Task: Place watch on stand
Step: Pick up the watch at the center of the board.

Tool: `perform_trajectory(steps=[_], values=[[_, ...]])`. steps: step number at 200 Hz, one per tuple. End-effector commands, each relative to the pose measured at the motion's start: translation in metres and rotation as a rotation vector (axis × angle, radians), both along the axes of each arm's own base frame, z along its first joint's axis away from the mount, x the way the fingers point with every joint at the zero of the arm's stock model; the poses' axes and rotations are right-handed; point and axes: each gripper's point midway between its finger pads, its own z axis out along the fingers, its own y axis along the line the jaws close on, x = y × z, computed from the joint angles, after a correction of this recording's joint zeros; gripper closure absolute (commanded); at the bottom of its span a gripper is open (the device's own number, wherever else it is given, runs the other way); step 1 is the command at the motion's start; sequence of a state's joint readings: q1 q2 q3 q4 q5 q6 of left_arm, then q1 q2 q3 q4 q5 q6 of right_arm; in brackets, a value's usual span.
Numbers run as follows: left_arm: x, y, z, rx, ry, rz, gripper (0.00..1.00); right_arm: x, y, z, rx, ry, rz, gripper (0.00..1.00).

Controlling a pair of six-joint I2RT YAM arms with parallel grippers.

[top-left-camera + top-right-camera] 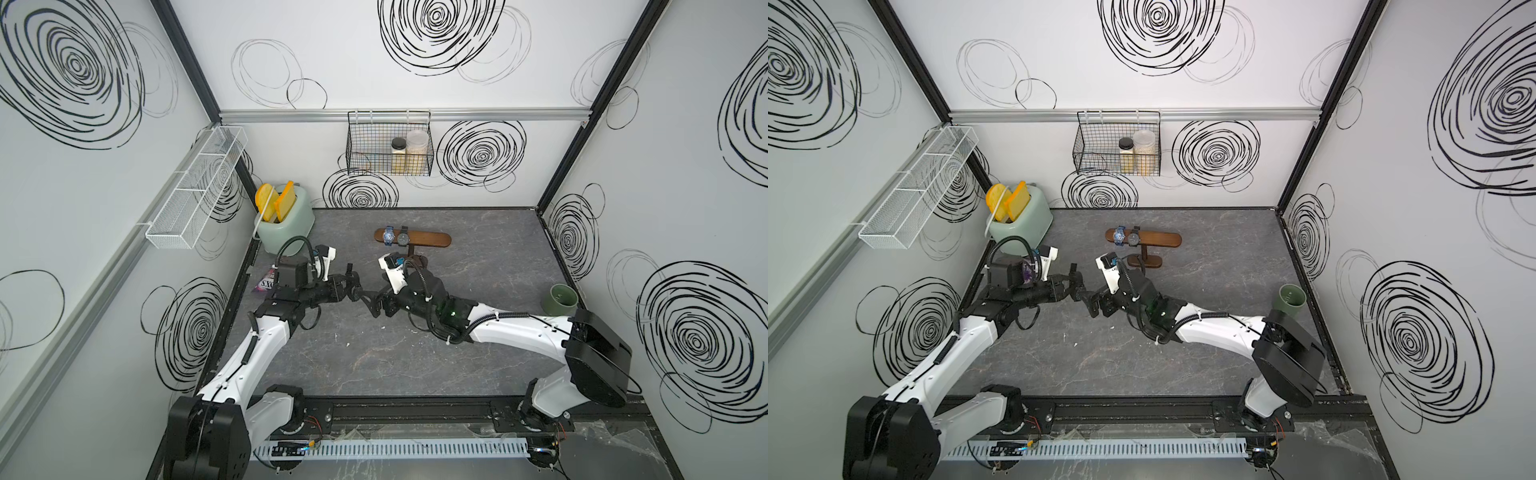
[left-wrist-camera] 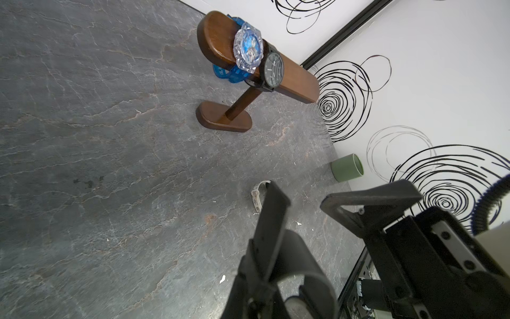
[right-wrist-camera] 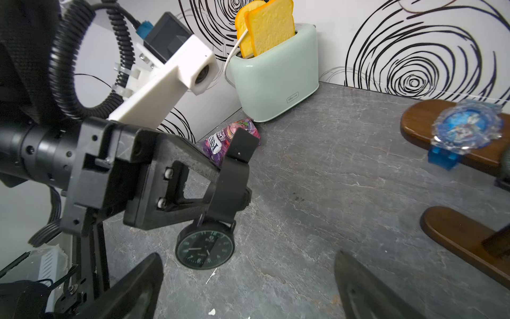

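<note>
On the stand, a blue watch and a black watch are filling the bar's left end side by side; the right half is lying bare, open from above. Just in front of the stand, the left hand, clamping the held watch by its strap, and the wide-spread right hand are crowding each other tip to tip. A toaster and snack packet are blocking the back-left corner, a green cup is sitting by the right wall, and the front of the table is lying open.

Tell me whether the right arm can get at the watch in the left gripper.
Probably yes: the right gripper is open, facing the watch hanging from the left gripper, nothing between them.
</note>
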State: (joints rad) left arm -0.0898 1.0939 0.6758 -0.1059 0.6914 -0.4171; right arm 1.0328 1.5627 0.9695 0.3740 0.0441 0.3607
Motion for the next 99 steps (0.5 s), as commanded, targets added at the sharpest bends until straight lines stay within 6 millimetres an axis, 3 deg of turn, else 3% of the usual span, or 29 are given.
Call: perform_trajectory(steps=[1,99], values=[[0.003,-0.003,0.005,-0.016,-0.029,-0.015,1.00,-0.001,0.013,0.017,0.077,0.000,0.023,0.02],[0.002,-0.004,0.002,-0.013,-0.020,-0.017,1.00,-0.003,0.036,-0.001,0.131,0.084,0.070,0.02]])
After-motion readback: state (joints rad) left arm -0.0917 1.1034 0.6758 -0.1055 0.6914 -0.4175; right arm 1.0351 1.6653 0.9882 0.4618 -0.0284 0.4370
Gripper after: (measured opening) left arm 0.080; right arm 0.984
